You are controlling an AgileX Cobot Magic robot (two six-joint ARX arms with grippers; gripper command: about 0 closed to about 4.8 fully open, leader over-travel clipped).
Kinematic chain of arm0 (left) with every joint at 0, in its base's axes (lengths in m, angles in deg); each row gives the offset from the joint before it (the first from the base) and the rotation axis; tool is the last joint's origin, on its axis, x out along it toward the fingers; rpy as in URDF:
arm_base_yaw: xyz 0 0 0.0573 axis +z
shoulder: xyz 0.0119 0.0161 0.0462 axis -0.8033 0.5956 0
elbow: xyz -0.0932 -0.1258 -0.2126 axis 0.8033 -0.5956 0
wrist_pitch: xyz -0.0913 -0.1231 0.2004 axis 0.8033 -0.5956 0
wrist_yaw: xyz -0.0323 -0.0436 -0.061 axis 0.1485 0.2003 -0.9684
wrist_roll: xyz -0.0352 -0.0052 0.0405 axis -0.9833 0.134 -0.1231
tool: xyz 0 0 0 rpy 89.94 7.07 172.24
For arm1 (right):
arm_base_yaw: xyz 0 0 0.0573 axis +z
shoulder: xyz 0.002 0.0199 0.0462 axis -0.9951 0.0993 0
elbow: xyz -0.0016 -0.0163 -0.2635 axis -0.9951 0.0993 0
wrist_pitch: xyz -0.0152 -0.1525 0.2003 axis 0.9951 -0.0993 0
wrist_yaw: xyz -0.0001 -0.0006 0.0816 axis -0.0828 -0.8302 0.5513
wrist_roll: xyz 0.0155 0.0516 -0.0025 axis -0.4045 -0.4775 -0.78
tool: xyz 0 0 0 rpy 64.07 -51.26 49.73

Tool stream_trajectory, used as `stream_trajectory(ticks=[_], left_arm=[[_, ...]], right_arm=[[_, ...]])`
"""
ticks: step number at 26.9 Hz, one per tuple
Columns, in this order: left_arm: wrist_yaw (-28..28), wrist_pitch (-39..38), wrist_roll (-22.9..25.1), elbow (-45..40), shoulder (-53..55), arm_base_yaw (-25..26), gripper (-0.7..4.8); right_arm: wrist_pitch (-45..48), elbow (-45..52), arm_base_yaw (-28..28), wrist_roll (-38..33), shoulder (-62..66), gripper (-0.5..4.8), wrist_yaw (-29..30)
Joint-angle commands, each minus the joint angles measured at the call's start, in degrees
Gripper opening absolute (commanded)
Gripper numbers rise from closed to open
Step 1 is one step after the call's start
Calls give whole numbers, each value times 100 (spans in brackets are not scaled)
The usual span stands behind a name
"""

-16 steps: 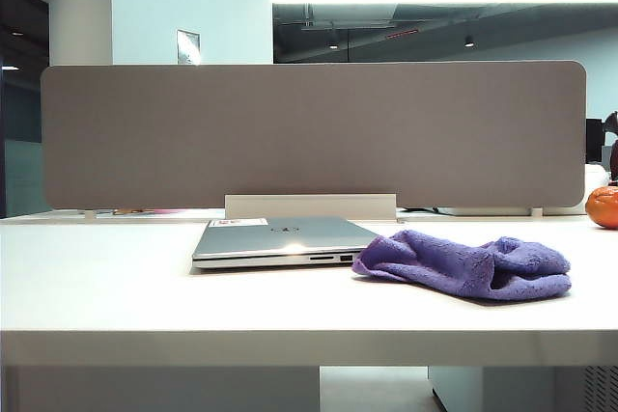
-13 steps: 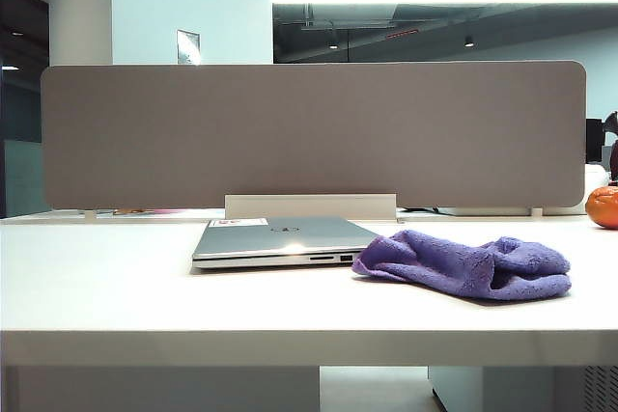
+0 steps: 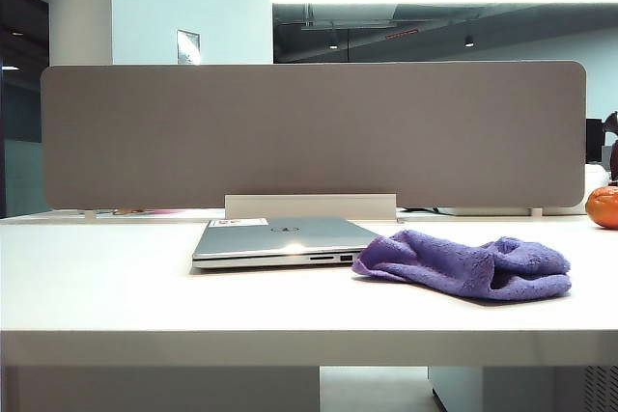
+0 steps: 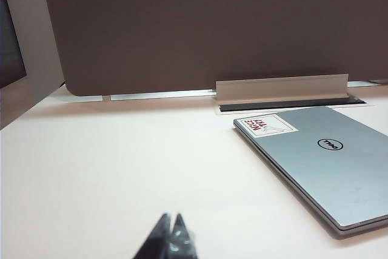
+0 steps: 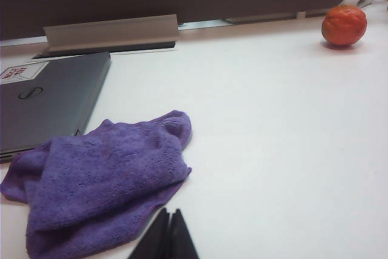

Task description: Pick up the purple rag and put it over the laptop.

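Note:
The purple rag (image 3: 466,264) lies crumpled on the white table, just right of the laptop (image 3: 280,236) and touching its right front corner. The closed silver-grey laptop (image 4: 324,159) carries a white sticker near one corner. In the right wrist view the rag (image 5: 100,177) lies close in front of my right gripper (image 5: 169,213), whose fingers are shut together with nothing between them. My left gripper (image 4: 171,218) is shut too, over bare table, well short of the laptop. Neither gripper shows in the exterior view.
A grey divider panel (image 3: 309,137) stands along the back of the table, with a white cable cover (image 3: 309,206) at its foot. An orange fruit-like ball (image 5: 344,25) sits at the far right near the panel.

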Motion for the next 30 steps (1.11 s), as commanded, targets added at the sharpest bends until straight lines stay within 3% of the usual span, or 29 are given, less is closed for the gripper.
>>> stream_trajectory(ticks=[1, 14, 21, 30], left_arm=[[-17, 72, -2, 20, 7, -4, -6], [-17, 70, -57, 20, 7, -4, -6], [-59, 74, -706, 42, 7, -4, -6], [-1047, -262, -837, 409, 7, -4, -6]], right_arm=[[66, 20, 4, 13, -9, 22, -11], [66, 20, 4, 13, -9, 22, -13], [63, 20, 7, 11, -9, 22, -11], [59, 20, 11, -17, -9, 22, 485]])
